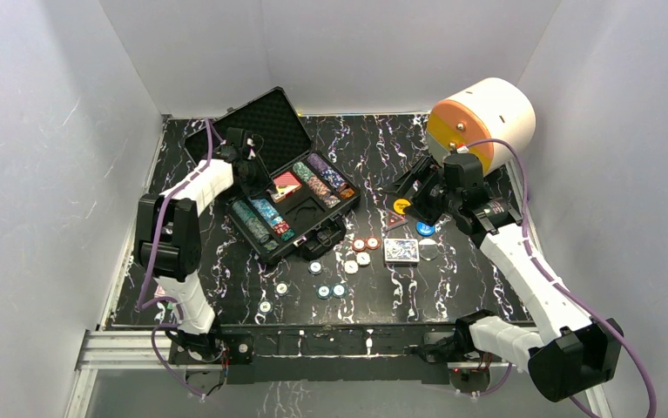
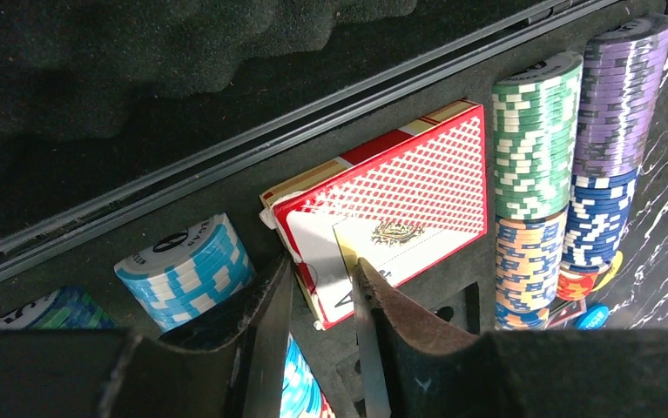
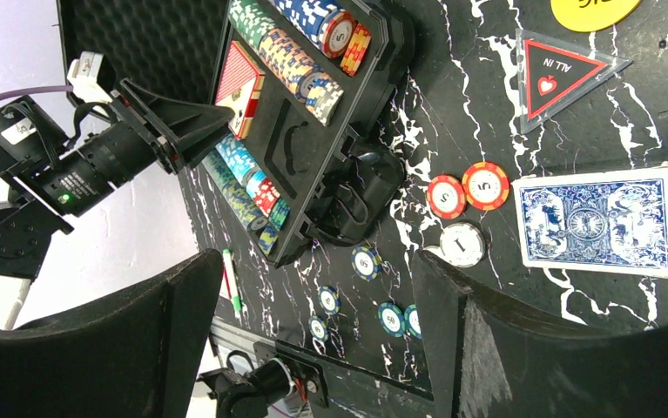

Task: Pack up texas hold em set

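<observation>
Left gripper [image 2: 321,266] is down in the open case [image 2: 226,148], jaws narrow, astride the near corner of the red card deck [image 2: 400,192]. Clamped or only touching, I can't tell. That deck lies in its foam slot (rows of poker chips [image 2: 535,131] on either side). My right gripper [image 3: 317,261] hangs spread wide, holding nothing, above the table [image 1: 452,296], where the blue card deck [image 3: 604,218] and loose chips [image 1: 339,290] lie outside the case.

place: lab test cell | signs: white enclosure walls [image 1: 356,52]; black marbled table [image 1: 234,292]; aluminium rail [image 1: 130,348]
</observation>
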Action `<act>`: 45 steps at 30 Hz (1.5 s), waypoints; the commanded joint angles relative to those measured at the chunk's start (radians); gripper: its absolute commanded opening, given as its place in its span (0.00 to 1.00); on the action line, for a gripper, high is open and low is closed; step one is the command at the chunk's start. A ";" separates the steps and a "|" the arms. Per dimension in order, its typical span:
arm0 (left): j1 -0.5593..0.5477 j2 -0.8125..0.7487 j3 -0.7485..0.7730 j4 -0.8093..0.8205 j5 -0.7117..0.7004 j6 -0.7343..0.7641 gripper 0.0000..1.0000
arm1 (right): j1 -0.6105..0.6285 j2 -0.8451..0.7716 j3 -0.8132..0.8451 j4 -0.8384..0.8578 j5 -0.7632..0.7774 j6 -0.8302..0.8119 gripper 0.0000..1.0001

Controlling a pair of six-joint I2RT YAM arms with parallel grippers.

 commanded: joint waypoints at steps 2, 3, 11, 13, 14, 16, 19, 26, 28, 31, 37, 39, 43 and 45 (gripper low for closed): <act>-0.023 0.016 0.059 0.010 0.023 0.027 0.35 | -0.002 -0.009 0.010 -0.001 0.018 -0.014 0.87; -0.022 0.006 0.076 -0.004 0.014 0.041 0.39 | -0.002 -0.011 0.009 0.000 0.020 -0.014 0.87; -0.023 -0.060 0.123 -0.071 -0.026 0.105 0.46 | -0.002 -0.005 0.006 0.008 0.004 -0.016 0.87; -0.023 -0.060 0.123 -0.072 -0.028 0.105 0.38 | -0.002 0.000 0.006 0.022 -0.021 -0.041 0.87; -0.022 -0.057 0.123 -0.072 -0.025 0.103 0.34 | -0.003 0.002 0.008 0.024 -0.029 -0.051 0.87; -0.023 -0.047 0.127 -0.073 -0.016 0.101 0.28 | -0.002 0.004 0.005 0.030 -0.041 -0.062 0.87; -0.023 -0.038 0.124 -0.064 -0.003 0.091 0.26 | -0.003 0.007 -0.004 0.029 -0.041 -0.072 0.87; -0.022 -0.062 0.100 -0.108 -0.091 0.094 0.40 | -0.002 0.009 -0.021 0.025 -0.034 -0.072 0.86; -0.022 -0.082 0.094 -0.115 -0.092 0.104 0.43 | -0.002 0.009 -0.020 0.026 -0.031 -0.071 0.86; -0.023 -0.113 0.094 -0.117 -0.075 0.106 0.41 | -0.002 0.013 -0.019 0.029 -0.029 -0.071 0.86; -0.023 -0.109 0.097 -0.049 0.001 0.106 0.28 | -0.002 0.015 -0.022 0.029 -0.028 -0.069 0.86; -0.023 -0.083 0.104 -0.042 0.024 0.103 0.28 | -0.002 0.013 -0.026 0.027 -0.023 -0.070 0.86; -0.023 -0.038 0.095 -0.018 0.068 0.096 0.27 | -0.002 0.012 -0.039 0.021 0.003 -0.081 0.86; -0.023 -0.017 0.085 -0.013 0.073 0.094 0.27 | -0.002 0.015 -0.045 0.019 0.015 -0.095 0.86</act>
